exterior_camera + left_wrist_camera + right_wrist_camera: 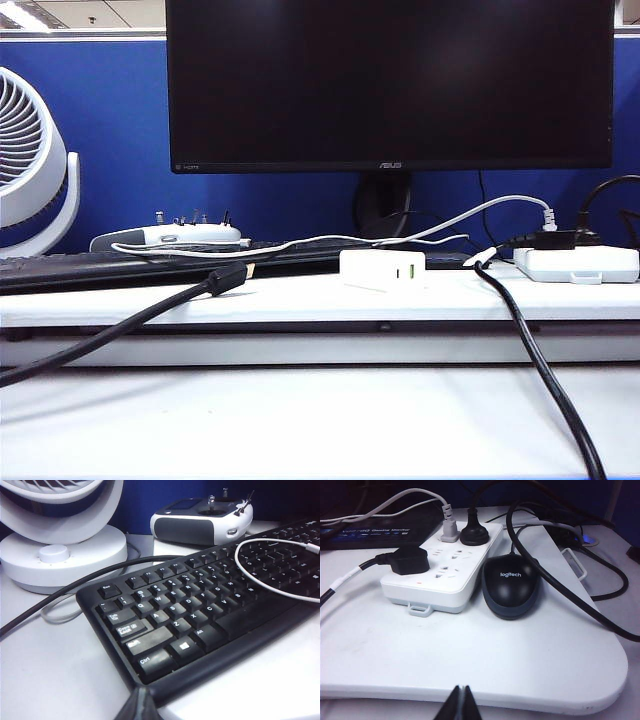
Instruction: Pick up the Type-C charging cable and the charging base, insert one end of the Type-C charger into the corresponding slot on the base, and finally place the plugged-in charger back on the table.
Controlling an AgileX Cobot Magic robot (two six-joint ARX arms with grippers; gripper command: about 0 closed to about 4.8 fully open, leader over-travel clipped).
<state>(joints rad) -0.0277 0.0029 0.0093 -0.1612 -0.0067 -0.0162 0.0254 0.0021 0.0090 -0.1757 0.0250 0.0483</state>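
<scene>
Judging from how things lie, no step is yet begun: the charging base sits untouched on the raised ledge of the table, just below the ASUS monitor and a little in front of its stand, its green-lined port facing the exterior camera. The Type-C charging cable runs thin and white behind the base, from beneath the monitor out across the black keyboard, where the left wrist view shows it looping over the keys. The left gripper is pinched together and empty, low in front of the keyboard's near corner, well to the side of the monitor; the right gripper is likewise closed on nothing, facing the white power strip and a mouse on the monitor's other side. The next move calls for both jaws to part, then one arm to reach the base and the other a free plug end of the cable. Legible writing: "ASUS" on the monitor bezel, "logitech" on the mouse.
</scene>
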